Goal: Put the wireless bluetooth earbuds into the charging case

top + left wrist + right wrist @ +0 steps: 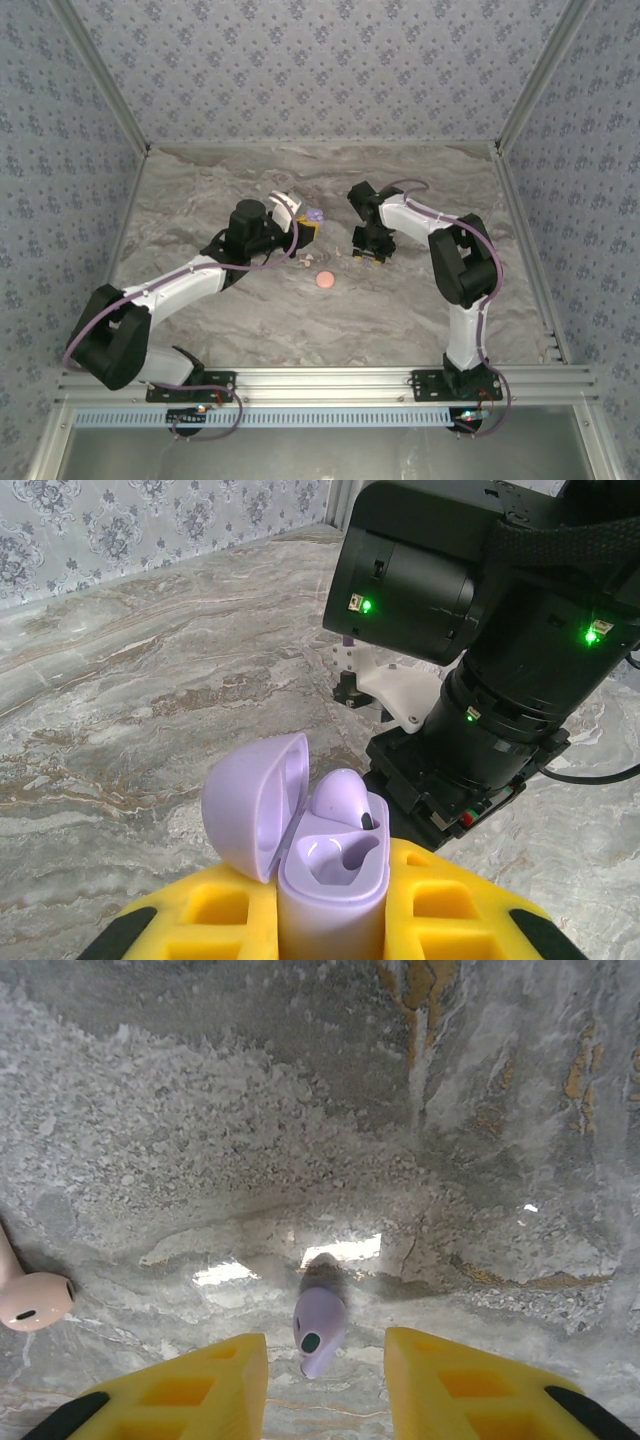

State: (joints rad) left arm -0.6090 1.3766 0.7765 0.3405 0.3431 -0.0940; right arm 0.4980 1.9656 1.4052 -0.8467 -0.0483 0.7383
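Right pincer point(325, 1365) is partly open, fingers either side of a lilac earbud point(319, 1328) lying on the grey marble-look tabletop point(300, 1110). Left pincer point(330, 915) is clamped on the open lilac case point(330, 880), one bud point(345, 800) seated inside. Floral-papered walls point(300, 60) all round.

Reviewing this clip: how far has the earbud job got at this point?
Done: one seated lilac earbud in the open lilac case, clamped by the left gripper; the second slot is empty. In hand: the open right gripper straddles the loose lilac earbud on the table. Left: grasp and seat it; a pink earbud and pink case lie apart on the table.
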